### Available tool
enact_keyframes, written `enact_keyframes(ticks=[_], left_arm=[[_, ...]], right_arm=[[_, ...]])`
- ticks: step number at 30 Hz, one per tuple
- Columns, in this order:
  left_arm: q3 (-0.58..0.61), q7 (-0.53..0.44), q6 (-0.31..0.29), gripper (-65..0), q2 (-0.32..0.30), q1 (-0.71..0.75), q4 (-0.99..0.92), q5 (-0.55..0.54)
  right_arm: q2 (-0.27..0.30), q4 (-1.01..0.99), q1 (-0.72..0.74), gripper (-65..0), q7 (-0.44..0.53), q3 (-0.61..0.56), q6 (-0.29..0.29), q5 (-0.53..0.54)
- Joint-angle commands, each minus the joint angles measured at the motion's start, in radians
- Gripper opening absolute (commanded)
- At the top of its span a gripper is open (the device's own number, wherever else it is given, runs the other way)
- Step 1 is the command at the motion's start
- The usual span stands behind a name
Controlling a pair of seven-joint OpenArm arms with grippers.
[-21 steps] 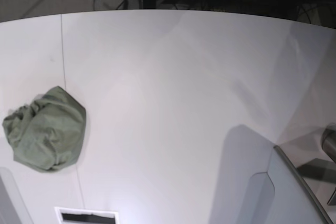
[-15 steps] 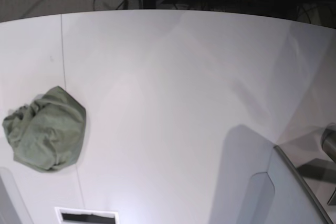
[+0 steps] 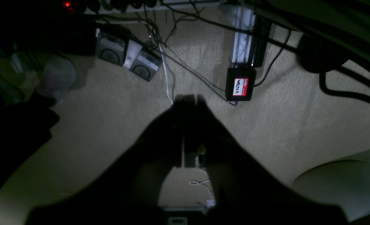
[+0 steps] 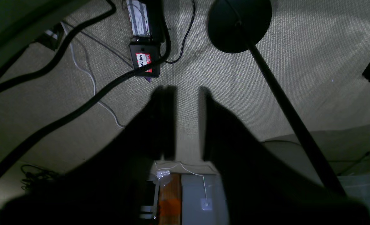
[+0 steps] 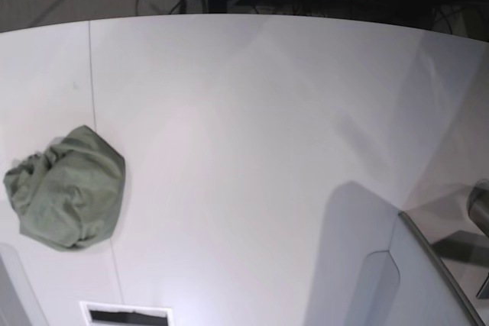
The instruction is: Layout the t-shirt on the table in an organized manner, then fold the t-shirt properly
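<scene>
Both arms hang off the counter [image 5: 252,135] aimed at the carpet, likely parked since folding has not begun: left fingers [image 3: 189,103] are pressed together holding nothing, right fingers [image 4: 186,93] stand slightly parted, also empty. One shirt [image 5: 67,188], crumpled in a ball, sits well in from the counter's visible edge on the base view's left, on the right arm's side, so that arm is probably the one to reach first. Count: one shirt, one counter, two sets of fingers, none touching cloth.
</scene>
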Motion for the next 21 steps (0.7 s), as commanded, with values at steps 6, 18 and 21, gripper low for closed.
enact_keyframes(ticks=[6, 18, 21], left_arm=[[0.008, -0.019, 0.002, -65.0, -0.003, 0.024, 0.004, 0.003], [0.0, -0.154, 0.002, -65.0, -0.018, 0.05, -0.005, -0.001], [0.0, -0.154, 0.002, -65.0, -0.018, 0.05, -0.005, -0.001]], right_arm=[[0.003, 0.0, -0.004, -64.5, 0.003, -0.001, 0.006, -0.001], [0.003, 0.0, -0.004, -64.8, 0.007, 0.002, 0.006, 0.001], [0.003, 0.0, -0.004, -64.8, 0.007, 0.002, 0.006, 0.001]])
